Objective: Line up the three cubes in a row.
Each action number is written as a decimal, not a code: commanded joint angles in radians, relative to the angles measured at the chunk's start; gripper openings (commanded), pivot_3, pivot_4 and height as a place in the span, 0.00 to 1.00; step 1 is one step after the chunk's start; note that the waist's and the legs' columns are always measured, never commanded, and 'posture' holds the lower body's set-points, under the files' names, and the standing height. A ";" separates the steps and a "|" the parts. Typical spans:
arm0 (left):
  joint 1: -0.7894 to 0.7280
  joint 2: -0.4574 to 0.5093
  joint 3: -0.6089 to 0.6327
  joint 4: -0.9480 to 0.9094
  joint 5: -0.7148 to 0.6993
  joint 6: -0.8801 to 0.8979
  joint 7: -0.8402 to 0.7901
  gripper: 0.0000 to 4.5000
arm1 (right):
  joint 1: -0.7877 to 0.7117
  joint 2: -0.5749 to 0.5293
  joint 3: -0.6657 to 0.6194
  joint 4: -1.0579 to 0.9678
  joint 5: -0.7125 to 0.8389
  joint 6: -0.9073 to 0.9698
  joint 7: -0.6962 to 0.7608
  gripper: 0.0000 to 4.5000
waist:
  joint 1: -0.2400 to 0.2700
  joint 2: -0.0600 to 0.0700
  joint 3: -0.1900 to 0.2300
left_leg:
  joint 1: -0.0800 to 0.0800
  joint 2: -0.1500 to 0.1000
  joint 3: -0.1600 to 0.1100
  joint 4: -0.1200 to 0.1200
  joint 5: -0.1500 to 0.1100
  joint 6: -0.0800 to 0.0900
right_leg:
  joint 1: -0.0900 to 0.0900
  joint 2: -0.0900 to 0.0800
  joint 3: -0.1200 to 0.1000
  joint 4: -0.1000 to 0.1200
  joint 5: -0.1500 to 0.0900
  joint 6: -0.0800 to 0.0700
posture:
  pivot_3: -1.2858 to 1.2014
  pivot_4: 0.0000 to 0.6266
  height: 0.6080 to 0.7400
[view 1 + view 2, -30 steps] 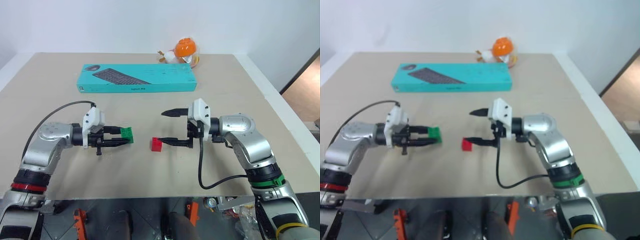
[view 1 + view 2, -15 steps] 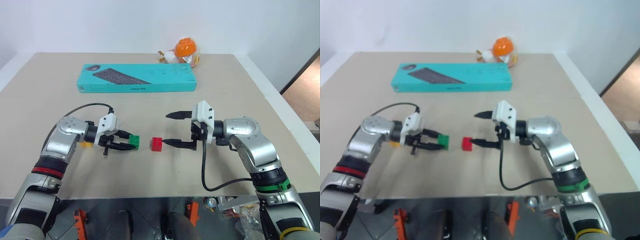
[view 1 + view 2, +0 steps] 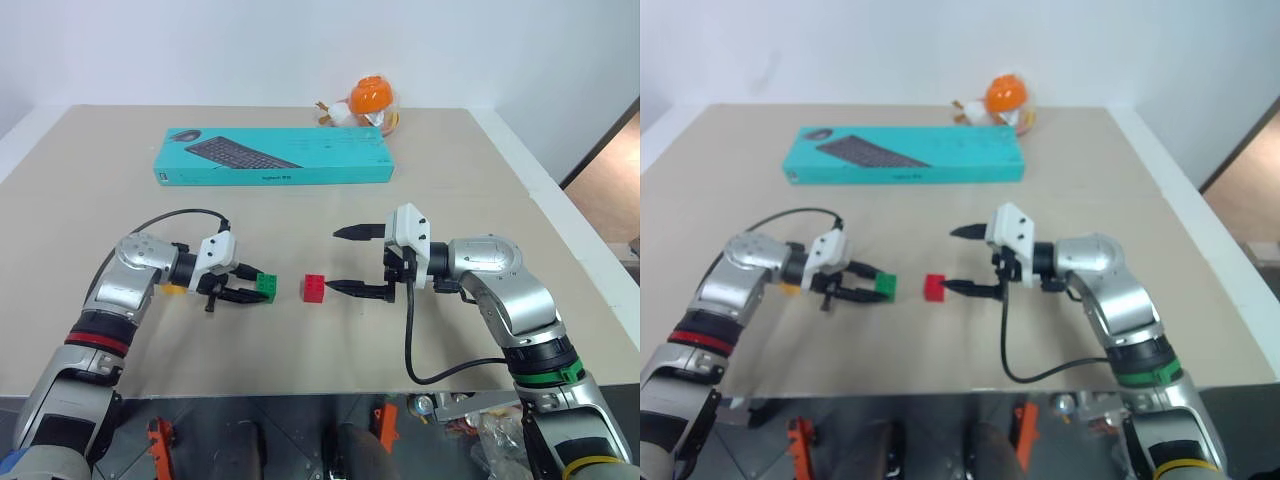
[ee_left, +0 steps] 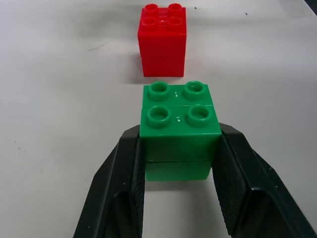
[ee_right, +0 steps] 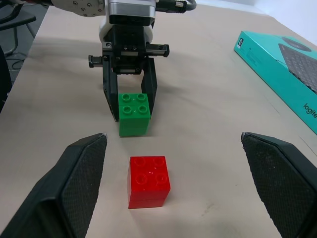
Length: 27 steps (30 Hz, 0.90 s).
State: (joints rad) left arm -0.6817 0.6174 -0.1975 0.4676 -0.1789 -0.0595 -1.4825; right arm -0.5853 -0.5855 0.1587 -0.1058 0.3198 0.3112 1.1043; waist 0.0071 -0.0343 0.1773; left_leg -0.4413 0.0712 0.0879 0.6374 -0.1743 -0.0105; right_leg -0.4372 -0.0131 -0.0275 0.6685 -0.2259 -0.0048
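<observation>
Landmark: red cube (image 3: 314, 288), sitting studs-up on the table (image 3: 90, 200), free of both grippers.

Left gripper (image 3: 252, 290) is clamped on the green cube (image 3: 267, 286), one finger on each side face. The green cube is just beside the red one on the robot's left, with a small gap and no contact. In the left wrist view the two look roughly in line, green cube (image 4: 179, 130) near and red behind. I can't tell whether the green cube rests on the table or is just above it.

Right gripper (image 3: 345, 259) is on the other side of the red cube, fingers spread wide, nothing between them. Its lower fingertip (image 3: 333, 286) is just beside the red cube; contact is unclear.

Yellow-orange cube (image 3: 174, 289) is farther left of the red one, past the green, mostly hidden behind the left wrist.

Teal keyboard box (image 3: 275, 155) lies closed, well behind the red cube, contents not visible. Round orange toy (image 3: 366, 100) sits just behind the box's right end.
</observation>
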 commanded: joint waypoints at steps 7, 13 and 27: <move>-0.025 -0.007 -0.002 0.027 0.026 -0.048 -0.011 0.75 | -0.002 -0.021 -0.028 -0.045 0.014 -0.007 -0.001 1.00 | 0.000 0.000 0.000 | 0.000 0.000 0.000 0.001 0.000 0.000 | 0.000 0.000 0.000 0.001 0.000 0.000 | 0.52 0.24 1.00; -0.033 -0.001 0.002 0.029 0.038 -0.057 -0.009 1.00 | -0.002 -0.019 -0.026 -0.038 0.012 -0.011 -0.001 1.00 | 0.000 0.000 0.000 | 0.000 0.000 0.000 0.001 0.000 0.000 | 0.000 0.000 0.000 0.001 0.000 0.000 | 0.52 0.24 1.00; -0.003 0.081 0.126 -0.212 -0.093 0.190 0.052 1.00 | -0.018 -0.027 -0.027 -0.050 0.076 0.069 0.040 1.00 | -0.001 0.000 0.000 | 0.001 0.000 0.000 0.002 0.000 0.000 | 0.000 0.000 0.000 0.004 0.000 0.000 | 0.52 0.24 1.00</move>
State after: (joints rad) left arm -0.6843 0.6780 -0.1289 0.3250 -0.2219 0.0692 -1.4592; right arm -0.5864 -0.5975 0.1581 -0.1080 0.3708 0.3730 1.1343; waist 0.0063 -0.0343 0.1773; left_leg -0.4407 0.0715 0.0876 0.6396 -0.1742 -0.0105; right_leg -0.4374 -0.0131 -0.0271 0.6725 -0.2261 -0.0048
